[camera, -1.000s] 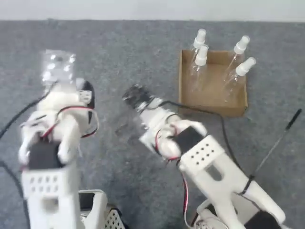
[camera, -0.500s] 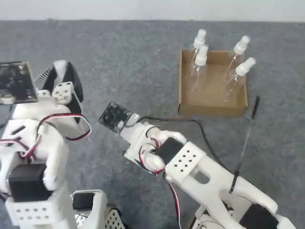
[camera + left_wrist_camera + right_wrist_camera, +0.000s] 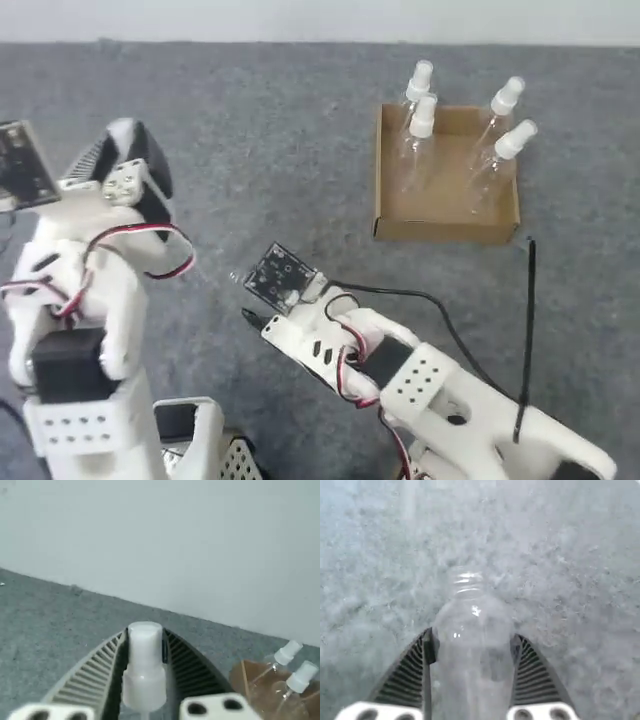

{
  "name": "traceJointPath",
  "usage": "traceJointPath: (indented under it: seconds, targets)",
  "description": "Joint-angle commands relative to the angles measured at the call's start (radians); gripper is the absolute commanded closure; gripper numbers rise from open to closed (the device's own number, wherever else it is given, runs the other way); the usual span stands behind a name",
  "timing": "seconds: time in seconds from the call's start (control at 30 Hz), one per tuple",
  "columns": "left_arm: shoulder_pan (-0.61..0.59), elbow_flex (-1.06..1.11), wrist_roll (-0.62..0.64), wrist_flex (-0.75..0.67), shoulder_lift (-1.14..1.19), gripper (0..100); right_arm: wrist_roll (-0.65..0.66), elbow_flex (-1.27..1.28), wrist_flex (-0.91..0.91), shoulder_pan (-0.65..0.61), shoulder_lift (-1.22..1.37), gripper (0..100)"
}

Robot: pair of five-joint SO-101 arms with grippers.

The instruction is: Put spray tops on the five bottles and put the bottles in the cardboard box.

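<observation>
It looked like a robotics lab bench: a grey felt-covered table (image 3: 280, 130) against a plain pale wall (image 3: 175, 545), a bare circuit board (image 3: 283, 277) and a loose black cable (image 3: 528, 310) on the right arm (image 3: 440, 390).

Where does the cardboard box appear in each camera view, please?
High view: cardboard box at upper right, four capped bottles standing in it.
Left wrist view: on the grey carpet beyond the spray top held by the left gripper, two capped bottles in it.
Right wrist view: the right gripper holds a clear bottle over grey carpet.
Shared landmark: the grey carpet.
</observation>
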Motion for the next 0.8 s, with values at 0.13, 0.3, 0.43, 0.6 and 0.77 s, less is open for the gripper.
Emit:
traceJointPath:
  seconds: [0.13,0.3,0.43,0.6,0.77]
  targets:
    - [0.107,0.061,0.017,-0.044,-0.015,99,-0.014,0.014,-0.031,-0.002,-0.084,99.3]
    - [0.091,0.073,0.012,-0.087,-0.015,99,-0.014,0.015,-0.028,-0.002,-0.084,99.3]
    - [0.046,0.079,0.012,-0.152,-0.006,99,-0.014,0.015,-0.024,-0.002,-0.084,99.3]
    - [0.044,0.183,0.012,-0.233,-0.008,99,-0.014,0.015,-0.024,-0.002,-0.084,99.3]
    - [0.063,0.249,0.012,-0.261,-0.015,99,-0.014,0.015,-0.022,-0.002,-0.084,99.3]
